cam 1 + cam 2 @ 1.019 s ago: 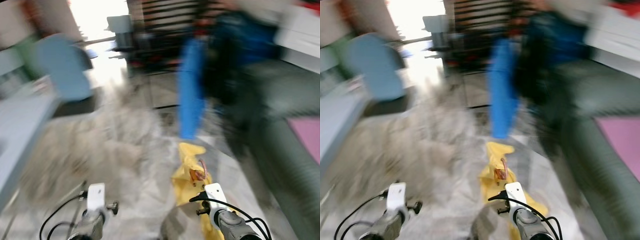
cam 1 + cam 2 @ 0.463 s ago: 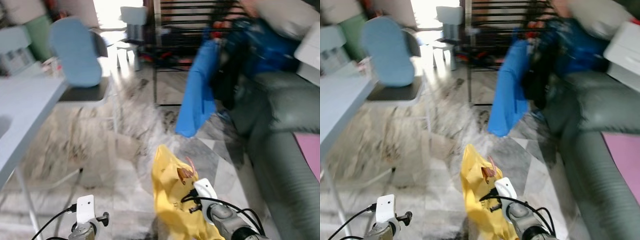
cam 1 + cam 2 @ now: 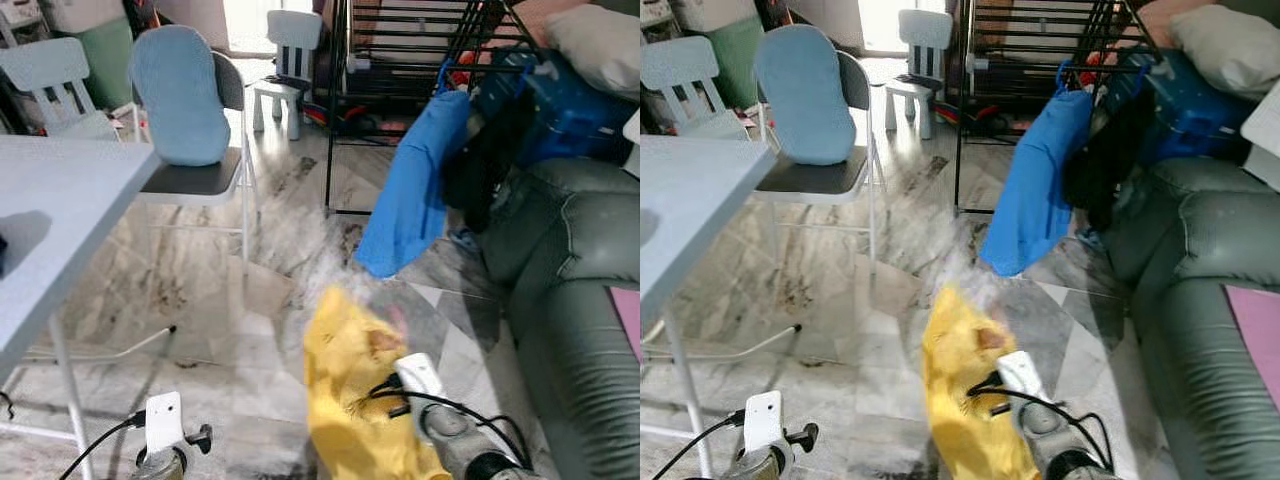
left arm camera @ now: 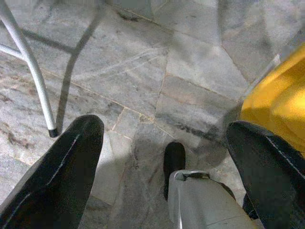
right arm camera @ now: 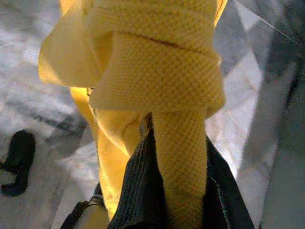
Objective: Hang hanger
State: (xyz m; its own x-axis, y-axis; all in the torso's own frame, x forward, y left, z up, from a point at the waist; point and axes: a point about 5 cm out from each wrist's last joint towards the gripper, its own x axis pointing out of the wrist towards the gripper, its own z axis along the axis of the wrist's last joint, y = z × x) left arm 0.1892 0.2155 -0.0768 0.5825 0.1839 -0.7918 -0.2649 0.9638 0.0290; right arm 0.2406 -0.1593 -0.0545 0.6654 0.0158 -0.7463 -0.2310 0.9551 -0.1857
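A yellow knit garment (image 3: pixel 350 400) hangs in front of my right arm, low and centre, blurred by motion. A brownish bit of its hanger (image 3: pixel 384 342) shows at the top. In the right wrist view my right gripper (image 5: pixel 176 162) is shut on the hanger, with the yellow garment (image 5: pixel 152 71) draped over its black fingers (image 5: pixel 138 195). The black drying rack (image 3: pixel 400 50) stands ahead, and a blue garment (image 3: pixel 410 190) and a dark one (image 3: pixel 485 150) hang from it. My left gripper (image 4: pixel 164 126) hangs open above the marble floor, holding nothing.
A grey-green sofa (image 3: pixel 575 300) runs along the right, with a blue bin behind it and a pillow (image 3: pixel 600 40) on the bin. A white table (image 3: pixel 50 210) is on the left. A chair with a blue cushion (image 3: pixel 185 95) stands behind it. Small white chairs (image 3: pixel 290 50) are further back.
The head view has turned and come into focus, so the rack and the blue garment are plainer. The yellow garment still hangs from my right gripper and now looks blurred.
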